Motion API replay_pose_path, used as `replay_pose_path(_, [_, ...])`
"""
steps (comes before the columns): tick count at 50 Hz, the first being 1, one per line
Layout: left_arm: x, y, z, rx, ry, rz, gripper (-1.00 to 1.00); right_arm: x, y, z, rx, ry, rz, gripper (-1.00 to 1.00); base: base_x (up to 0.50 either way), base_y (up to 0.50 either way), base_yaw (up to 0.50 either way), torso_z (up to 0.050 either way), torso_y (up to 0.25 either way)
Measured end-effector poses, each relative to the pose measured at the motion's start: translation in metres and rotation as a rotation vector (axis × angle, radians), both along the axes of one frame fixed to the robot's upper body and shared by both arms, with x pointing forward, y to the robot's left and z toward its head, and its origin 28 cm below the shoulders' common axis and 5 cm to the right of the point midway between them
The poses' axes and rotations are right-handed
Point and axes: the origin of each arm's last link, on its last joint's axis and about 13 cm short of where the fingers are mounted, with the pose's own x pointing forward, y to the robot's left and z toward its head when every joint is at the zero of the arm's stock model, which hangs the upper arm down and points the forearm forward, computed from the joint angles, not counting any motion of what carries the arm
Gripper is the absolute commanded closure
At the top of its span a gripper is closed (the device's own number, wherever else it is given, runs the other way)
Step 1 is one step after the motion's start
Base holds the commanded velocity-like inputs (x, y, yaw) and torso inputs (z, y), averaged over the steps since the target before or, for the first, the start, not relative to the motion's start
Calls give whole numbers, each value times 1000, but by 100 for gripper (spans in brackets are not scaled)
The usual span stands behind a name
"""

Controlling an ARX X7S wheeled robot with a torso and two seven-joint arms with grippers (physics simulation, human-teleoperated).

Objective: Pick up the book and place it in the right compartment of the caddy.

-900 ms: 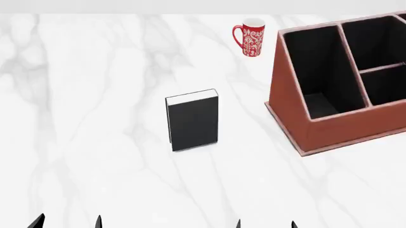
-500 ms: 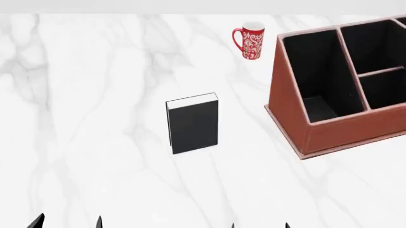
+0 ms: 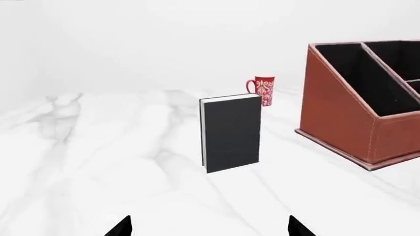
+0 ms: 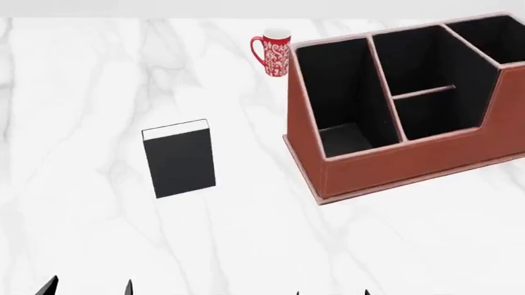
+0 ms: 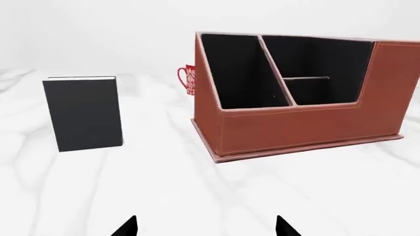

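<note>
The book (image 4: 179, 161) stands upright on the marble table (image 4: 74, 92), left of the caddy (image 4: 385, 166) and apart from it. Both have slid leftward in the head view, revealing the caddy's right compartment. Both grippers' fingers spread wide, holding nothing.

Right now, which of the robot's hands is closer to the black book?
Left, by a little. In the head view, the left hand sits below and slightly left of the book; the right hand is farther off toward the caddy side. Neither touches it.
</note>
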Motion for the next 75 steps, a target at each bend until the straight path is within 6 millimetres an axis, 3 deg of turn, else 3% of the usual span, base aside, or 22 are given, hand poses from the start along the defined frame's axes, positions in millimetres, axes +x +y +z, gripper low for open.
replay_pose_path(26, [0,3,9,-9,1,27,-100,1,-1,6,-1,12,-19,-100,0,-117,0,0,0])
replay_pose_path(34, [3,13,39,-24,4,78,-100,12,-1,34,9,39,-11,-100,0,0,0,0,0])
replay_pose_path(41, [-3,42,70,-18,-15,228,-100,31,1,73,1,27,-3,-100,0,0,0,0,0])
replay_pose_path(47, [-25,75,89,-12,-44,423,-100,52,1,102,3,12,-11,-100,0,0,0,0,0])
replay_pose_path(57, [-83,126,111,11,-88,754,-100,91,4,148,1,-19,-42,-100,0,0,0,0,0])
replay_pose_path(68, [-130,152,113,67,-92,986,-100,129,9,203,-1,-30,-63,-100,0,0,0,0,0])
replay_pose_path(75, [-148,159,114,94,-93,1065,-100,142,11,223,-3,-28,-77,-100,213,0,0,0,0])
